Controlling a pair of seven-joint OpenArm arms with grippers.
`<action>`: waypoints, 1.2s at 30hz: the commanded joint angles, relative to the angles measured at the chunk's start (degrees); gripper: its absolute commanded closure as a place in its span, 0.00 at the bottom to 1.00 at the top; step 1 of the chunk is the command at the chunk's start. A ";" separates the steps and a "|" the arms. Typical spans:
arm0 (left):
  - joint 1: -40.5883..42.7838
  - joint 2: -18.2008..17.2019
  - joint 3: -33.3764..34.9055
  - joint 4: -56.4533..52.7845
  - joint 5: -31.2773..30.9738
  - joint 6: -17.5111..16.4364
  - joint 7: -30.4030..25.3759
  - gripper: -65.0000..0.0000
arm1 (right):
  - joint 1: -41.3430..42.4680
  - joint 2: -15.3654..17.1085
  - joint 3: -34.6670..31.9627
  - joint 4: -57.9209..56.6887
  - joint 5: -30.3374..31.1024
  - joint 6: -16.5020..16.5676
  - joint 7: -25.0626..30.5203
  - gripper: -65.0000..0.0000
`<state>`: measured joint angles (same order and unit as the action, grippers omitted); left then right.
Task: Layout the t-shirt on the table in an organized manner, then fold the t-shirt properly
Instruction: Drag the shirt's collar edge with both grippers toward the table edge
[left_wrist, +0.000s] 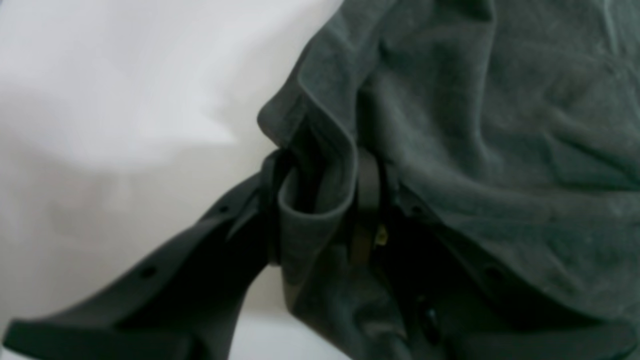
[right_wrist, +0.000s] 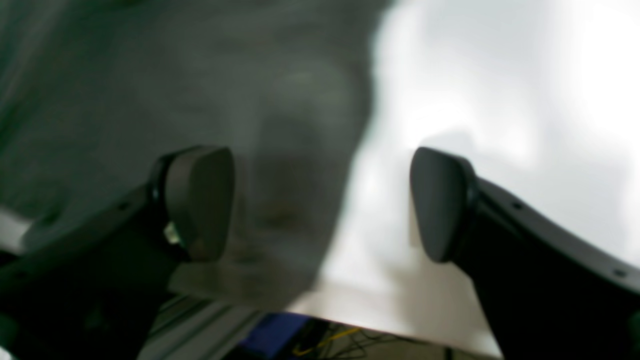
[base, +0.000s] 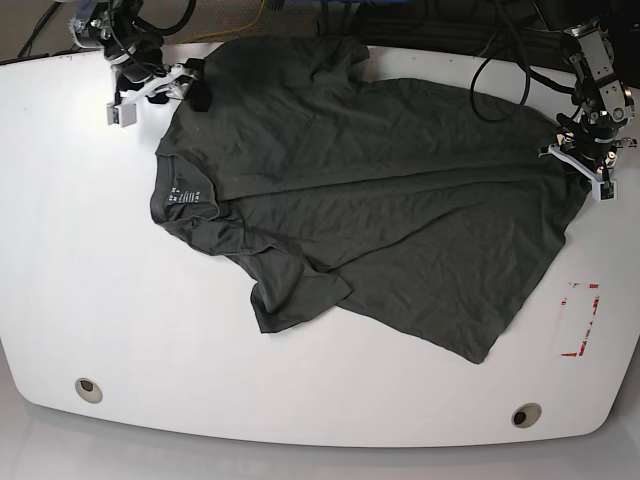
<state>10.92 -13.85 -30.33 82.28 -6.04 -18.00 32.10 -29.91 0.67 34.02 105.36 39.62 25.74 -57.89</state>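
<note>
My left jaws (left_wrist: 320, 200) pinch the t-shirt (base: 380, 210) hem; my right jaws (right_wrist: 320, 200) gape empty just above its far shoulder, shirt stretching lengthwise between them.

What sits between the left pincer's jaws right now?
A bunched fold of the t-shirt edge is pinched in the left pincer. White table shows beside it; the cloth sits between the jaws, which show on either side of it.

T-shirt (base: 380, 200) spread on table (base: 100, 300), toward far edge.
</note>
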 joint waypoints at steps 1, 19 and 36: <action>-0.15 -0.70 -0.14 0.40 0.29 -0.24 0.91 0.76 | -1.25 -1.24 -1.36 -0.17 -1.33 -0.55 -3.61 0.19; -0.15 -0.70 -0.14 0.40 0.29 -0.24 0.91 0.76 | -2.48 -1.59 -7.34 0.18 -1.42 -0.55 -3.61 0.22; 0.38 -0.53 -0.14 8.14 0.29 -0.24 -3.13 0.87 | -0.99 0.08 -7.60 0.35 -1.77 -0.64 -3.52 1.00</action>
<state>12.05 -13.47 -30.26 88.38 -5.41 -18.20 30.76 -31.07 -0.01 26.28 105.16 39.03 25.54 -60.69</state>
